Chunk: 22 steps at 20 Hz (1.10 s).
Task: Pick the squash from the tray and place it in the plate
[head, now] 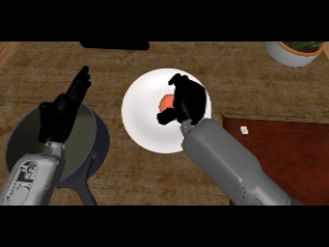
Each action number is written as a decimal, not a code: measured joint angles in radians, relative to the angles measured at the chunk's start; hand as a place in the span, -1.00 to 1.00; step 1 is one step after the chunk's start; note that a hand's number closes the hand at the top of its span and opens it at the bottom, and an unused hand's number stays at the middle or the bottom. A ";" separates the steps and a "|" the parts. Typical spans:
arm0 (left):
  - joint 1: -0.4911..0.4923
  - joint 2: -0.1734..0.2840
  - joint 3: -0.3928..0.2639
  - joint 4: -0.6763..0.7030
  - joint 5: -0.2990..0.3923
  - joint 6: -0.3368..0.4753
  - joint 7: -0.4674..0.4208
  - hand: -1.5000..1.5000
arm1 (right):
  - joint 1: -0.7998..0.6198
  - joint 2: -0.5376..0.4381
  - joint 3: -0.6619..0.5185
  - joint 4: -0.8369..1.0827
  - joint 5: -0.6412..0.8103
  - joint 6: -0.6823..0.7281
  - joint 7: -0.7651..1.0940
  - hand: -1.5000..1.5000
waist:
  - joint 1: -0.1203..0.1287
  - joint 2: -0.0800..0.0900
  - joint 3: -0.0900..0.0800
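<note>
we see the right hand (186, 99) over the white plate (142, 120), its fingers curled around the orange squash (167, 102), of which only a small patch shows at the hand's left side. the squash sits above the middle of the plate; we cannot tell whether it touches the plate or hangs just over it, since the hand hides most of it. the grey right forearm runs from the lower right up to the plate and covers the plate's right edge.

to the right of the plate lies the dark reddish tray (295, 159), near the plate's lower right side, with a small pale mark near its upper left corner.

the left hand (63, 108) shows at the left of the view, fingers straight and pointing up, holding nothing. it rests over a dark pan (95, 144), whose handle points toward the lower edge of the view.

at the upper right corner stands a white pot with a green plant (295, 52), well apart from the plate. a dark flat shape (115, 45) lies along the top edge. all of this stands on a brown counter (267, 91).
</note>
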 measured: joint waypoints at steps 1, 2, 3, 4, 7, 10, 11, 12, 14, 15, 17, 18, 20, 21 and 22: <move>-0.003 -0.002 -0.002 0.003 0.000 -0.002 -0.002 0.00 | 0.000 0.000 0.010 0.024 -0.036 -0.035 -0.014 -1.00 | 0.005 0.001 0.000; -0.013 -0.001 0.002 0.011 -0.001 -0.001 -0.001 0.00 | -0.011 0.000 0.017 0.053 -0.073 -0.056 -0.032 -1.00 | 0.004 0.001 0.000; -0.011 0.000 0.003 0.012 0.001 -0.006 -0.009 0.00 | -0.020 0.000 0.030 0.079 -0.106 -0.083 -0.048 -1.00 | 0.008 0.002 0.001; -0.012 0.003 0.005 0.013 0.001 -0.008 -0.012 0.00 | -0.029 0.000 0.032 0.110 -0.138 -0.103 -0.076 -1.00 | 0.010 0.002 0.001; -0.019 0.001 0.007 0.018 0.000 -0.007 -0.009 0.00 | -0.048 0.001 0.045 0.138 -0.234 -0.169 -0.139 -1.00 | 0.013 0.003 0.001; -0.018 -0.003 0.004 0.016 -0.003 -0.002 -0.009 0.00 | -0.045 0.001 0.039 0.111 -0.315 -0.262 -0.209 -1.00 | 0.014 0.002 0.002; -0.011 -0.002 0.000 0.012 -0.006 -0.004 -0.008 0.00 | -0.044 0.000 0.032 0.099 -0.337 -0.297 -0.232 -1.00 | 0.013 0.002 0.002; -0.011 -0.001 0.003 0.013 -0.006 -0.003 -0.004 0.00 | -0.037 0.000 0.031 0.086 -0.354 -0.333 -0.251 -1.00 | 0.009 0.000 0.002; -0.001 -0.003 0.004 0.004 -0.008 0.003 -0.003 0.00 | -0.023 -0.001 0.015 0.066 -0.386 -0.400 -0.292 -1.00 | 0.000 -0.003 0.002; 0.001 -0.002 0.006 0.005 -0.010 0.006 -0.005 0.00 | -0.014 -0.001 0.008 0.051 -0.400 -0.425 -0.306 -1.00 | -0.007 -0.005 0.002; 0.021 0.007 0.017 -0.001 -0.009 0.010 -0.012 0.00 | 0.012 -0.002 -0.009 0.015 -0.409 -0.469 -0.320 -1.00 | -0.024 -0.010 0.002; 0.021 0.008 0.018 -0.009 -0.011 0.013 0.000 0.00 | 0.022 -0.003 -0.027 0.004 -0.410 -0.485 -0.328 -1.00 | -0.031 -0.012 0.001; 0.032 0.017 0.033 -0.010 0.001 0.006 0.001 0.00 | 0.062 -0.018 -0.054 -0.041 -0.410 -0.507 -0.349 -1.00 | -0.045 -0.015 0.001; 0.041 0.020 0.040 -0.011 0.005 0.004 -0.004 0.00 | 0.089 -0.033 -0.062 -0.080 -0.410 -0.513 -0.351 -1.00 | -0.053 -0.017 0.002; 0.047 0.020 0.040 -0.015 0.005 0.006 -0.001 0.00 | 0.129 -0.052 -0.073 -0.117 -0.417 -0.521 -0.368 -1.00 | -0.059 -0.019 0.002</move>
